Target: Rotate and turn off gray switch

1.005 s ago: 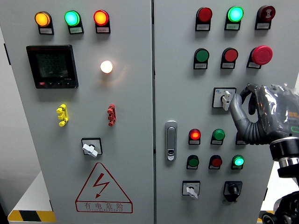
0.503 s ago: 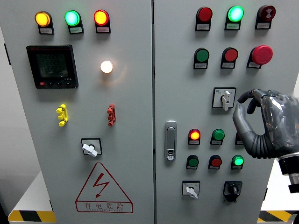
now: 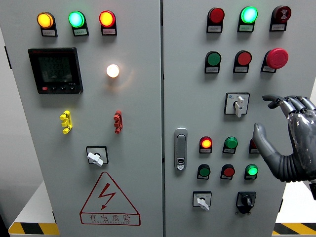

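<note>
The gray rotary switch (image 3: 238,104) sits on the right cabinet door, its white-gray handle standing upright and pointing down. My right hand (image 3: 269,116) hangs to the right of the switch, off the panel, touching nothing. Its fingers (image 3: 291,102) are spread and the thumb (image 3: 258,133) points up. A gap separates the hand from the switch handle. The left hand is out of view.
Two similar gray switches sit lower, one on the left door (image 3: 95,157) and one at the lower right (image 3: 201,201), beside a black knob (image 3: 245,200). Lit red (image 3: 206,143) and green (image 3: 252,171) lamps, a red mushroom button (image 3: 276,58) and a door latch (image 3: 180,148) surround the area.
My right hand has let go of the gray switch, pulled back to the right and slightly down, and its fingers have opened from a pinch.
</note>
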Robot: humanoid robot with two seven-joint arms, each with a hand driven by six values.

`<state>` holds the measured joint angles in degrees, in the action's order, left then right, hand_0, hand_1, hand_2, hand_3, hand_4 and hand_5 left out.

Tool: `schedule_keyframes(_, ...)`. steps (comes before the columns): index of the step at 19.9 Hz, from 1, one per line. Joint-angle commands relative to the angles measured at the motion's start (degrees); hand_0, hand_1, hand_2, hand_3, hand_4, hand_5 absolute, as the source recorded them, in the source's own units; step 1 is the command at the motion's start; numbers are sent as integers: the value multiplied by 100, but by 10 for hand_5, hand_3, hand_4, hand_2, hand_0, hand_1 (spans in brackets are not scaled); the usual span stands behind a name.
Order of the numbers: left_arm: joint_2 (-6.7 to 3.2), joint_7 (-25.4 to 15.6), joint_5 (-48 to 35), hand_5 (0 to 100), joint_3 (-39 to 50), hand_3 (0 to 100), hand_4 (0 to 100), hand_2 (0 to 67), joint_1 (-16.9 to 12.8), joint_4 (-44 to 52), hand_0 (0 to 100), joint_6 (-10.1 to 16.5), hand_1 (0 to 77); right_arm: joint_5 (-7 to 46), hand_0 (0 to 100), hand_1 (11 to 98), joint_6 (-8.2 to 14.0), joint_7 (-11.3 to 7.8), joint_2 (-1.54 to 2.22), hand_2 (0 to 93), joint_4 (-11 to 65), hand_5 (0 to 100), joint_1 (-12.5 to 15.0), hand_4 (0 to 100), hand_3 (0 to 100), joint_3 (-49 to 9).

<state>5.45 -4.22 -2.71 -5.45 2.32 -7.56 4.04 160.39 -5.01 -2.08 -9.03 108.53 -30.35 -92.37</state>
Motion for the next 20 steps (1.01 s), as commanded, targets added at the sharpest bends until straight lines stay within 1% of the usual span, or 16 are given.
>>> schedule_keyframes(1, 0, 0, -1, 109, 0, 188, 83, 134, -3, 0, 850, 0, 0, 1, 626, 368, 0, -12, 6, 237, 10, 360, 12, 209, 300, 8)
schedule_keyframes(2, 0, 0, -1, 109, 0, 188, 83, 134, -3, 0, 850, 0, 0, 10, 623, 369, -8, -20, 6, 231, 10, 358, 12, 204, 293, 8)
schedule_keyframes(3, 0, 0, -1, 109, 0, 188, 83, 134, -3, 0, 850, 0, 0, 10, 621, 370, 0, -21, -2, 228, 10, 356, 21, 195, 276, 8)
schedule_keyframes(4, 0, 0, -1, 109, 0, 188, 83, 134, 5, 0, 850, 0, 0, 19, 618, 372, 0, -12, 6, 202, 45, 340, 55, 179, 255, -1)
schedule_keyframes(7, 0, 0, 8, 109, 0, 188, 83, 134, -3, 0, 851, 0, 0, 28, 609, 377, -8, -21, 6, 173, 115, 300, 143, 143, 216, -27)
schedule_keyframes(10, 0, 0, -1, 109, 0, 188, 83, 134, 5, 0, 851, 0, 0, 45, 601, 381, 0, -196, 6, 155, 194, 271, 188, 115, 183, -27)
schedule_keyframes(14, 0, 0, -1, 109, 0, 188, 83, 134, -3, 0, 850, 0, 0, 45, 592, 386, 0, -205, 6, 113, 256, 251, 258, 101, 162, -36)
schedule_keyframes(16, 0, -9, -1, 109, 0, 188, 83, 134, -3, 0, 849, 0, 0, 45, 587, 390, 0, -205, 6, 106, 256, 246, 302, 99, 154, -27)
schedule_keyframes(17, 0, 0, -1, 110, 0, 188, 83, 134, -3, 0, 849, 0, 0, 45, 585, 391, 9, -205, -2, 104, 265, 245, 311, 97, 153, -27)
schedule_keyframes(18, 0, 0, -1, 110, 0, 188, 83, 134, -3, 0, 849, 0, 0, 45, 584, 392, 9, -205, 6, 103, 274, 244, 328, 97, 153, -18)
schedule_keyframes(19, 0, 0, -1, 110, 0, 188, 83, 134, -3, 0, 849, 0, 0, 54, 582, 392, 18, -205, -2, 102, 274, 244, 346, 95, 153, -1)
schedule_keyframes(20, 0, 0, -1, 110, 0, 188, 83, 134, 5, 0, 850, 0, 0, 54, 581, 393, 18, -205, -2, 102, 291, 244, 346, 94, 153, 17)
